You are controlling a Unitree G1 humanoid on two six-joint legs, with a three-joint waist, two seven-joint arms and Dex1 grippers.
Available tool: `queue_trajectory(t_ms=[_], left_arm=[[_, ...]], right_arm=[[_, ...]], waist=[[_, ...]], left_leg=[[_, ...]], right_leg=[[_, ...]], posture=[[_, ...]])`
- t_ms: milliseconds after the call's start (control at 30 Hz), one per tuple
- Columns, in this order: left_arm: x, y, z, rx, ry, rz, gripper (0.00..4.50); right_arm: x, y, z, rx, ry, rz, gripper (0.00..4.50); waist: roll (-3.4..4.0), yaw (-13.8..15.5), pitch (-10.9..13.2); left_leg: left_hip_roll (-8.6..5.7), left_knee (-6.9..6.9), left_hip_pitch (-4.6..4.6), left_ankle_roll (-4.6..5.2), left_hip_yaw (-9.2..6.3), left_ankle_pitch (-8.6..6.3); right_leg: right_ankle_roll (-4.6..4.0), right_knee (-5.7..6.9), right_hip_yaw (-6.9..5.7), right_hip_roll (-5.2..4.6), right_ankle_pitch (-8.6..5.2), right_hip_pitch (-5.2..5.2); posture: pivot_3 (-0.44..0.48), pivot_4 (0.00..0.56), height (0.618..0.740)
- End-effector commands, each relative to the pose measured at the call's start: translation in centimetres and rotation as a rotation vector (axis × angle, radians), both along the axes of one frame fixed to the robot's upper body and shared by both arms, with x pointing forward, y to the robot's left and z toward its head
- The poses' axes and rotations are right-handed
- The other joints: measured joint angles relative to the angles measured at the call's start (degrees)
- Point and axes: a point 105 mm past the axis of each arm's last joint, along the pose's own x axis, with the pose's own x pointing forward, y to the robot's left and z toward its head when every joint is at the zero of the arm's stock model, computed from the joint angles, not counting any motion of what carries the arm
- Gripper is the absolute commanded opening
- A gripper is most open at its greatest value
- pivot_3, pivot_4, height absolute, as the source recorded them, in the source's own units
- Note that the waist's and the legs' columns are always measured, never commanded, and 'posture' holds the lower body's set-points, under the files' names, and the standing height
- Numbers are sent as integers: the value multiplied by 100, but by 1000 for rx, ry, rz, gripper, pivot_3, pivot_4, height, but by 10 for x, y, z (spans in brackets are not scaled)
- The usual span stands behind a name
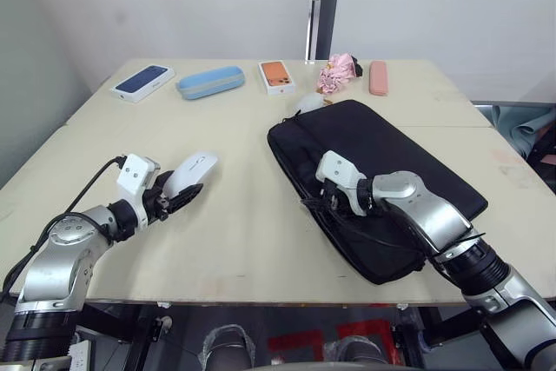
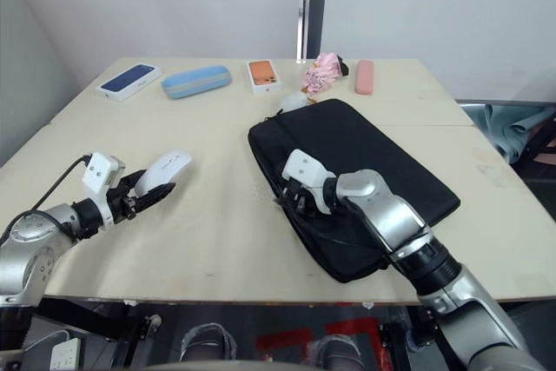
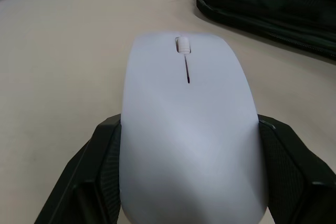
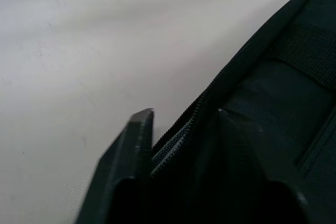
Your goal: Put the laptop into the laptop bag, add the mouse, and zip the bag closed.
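The mouse (image 3: 189, 129) sits pinched between my left gripper (image 1: 178, 198) fingers, clear of the bag, at about nine o'clock from it across bare table. It is smooth, white and flat, an oval with a thin centre line and a small wheel. The laptop bag (image 1: 391, 162) lies flat at centre right, black woven fabric with a ribbed zip running round its edge. My right gripper (image 1: 323, 203) is at the bag's near-left edge, its fingers closing on the fabric lip by the zip. I judge the laptop is already inside, as none lies out; the mouse has yet to go in and the zipping remains. Along the table's (image 1: 234, 241) far edge, at twelve o'clock, lie a blue case (image 1: 210, 82) and an orange box (image 1: 276, 76).
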Motion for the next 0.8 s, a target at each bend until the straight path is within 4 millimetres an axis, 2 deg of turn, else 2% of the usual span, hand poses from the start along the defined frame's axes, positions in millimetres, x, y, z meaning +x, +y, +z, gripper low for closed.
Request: queue_trajectory(t_ms=[33, 100, 333, 533, 733, 800], left_arm=[[3, -1, 11, 5, -51, -5, 2826], [4, -2, 12, 4, -52, -10, 2826], [0, -2, 11, 9, -46, -30, 2826], [-8, -9, 12, 12, -37, -81, 2826], [-11, -12, 16, 28, -37, -121, 2826], [-12, -22, 18, 27, -36, -166, 2826]], right_arm=[[5, -7, 5, 18, 0, -42, 616], [6, -7, 5, 40, 21, -58, 16], [7, -11, 8, 67, 36, -80, 16], [-3, 1, 54, 302, 116, 7, 16], [-10, -5, 99, 442, 159, 73, 16], [-11, -4, 114, 495, 153, 89, 16]], waist=[[0, 1, 0], [0, 1, 0], [0, 2, 0], [1, 1, 1], [3, -10, 2], [4, -18, 2]], left_leg=[[0, 0, 0, 0, 0, 0], [0, 0, 0, 0, 0, 0], [0, 0, 0, 0, 0, 0], [0, 0, 0, 0, 1, 0], [1, -1, 1, 0, 1, 0], [1, -2, 3, 0, 2, 0]], right_leg=[[0, 0, 0, 0, 0, 0], [0, 0, 0, 0, 0, 0], [0, 1, 0, 0, 0, 0], [0, 1, 2, 0, 0, -1], [0, 3, 1, 2, 0, -3], [0, 4, 2, 2, 0, -3]], posture=[[0, 150, 740], [0, 150, 740], [0, 150, 740], [0, 150, 740], [0, 150, 740], [0, 150, 740]])
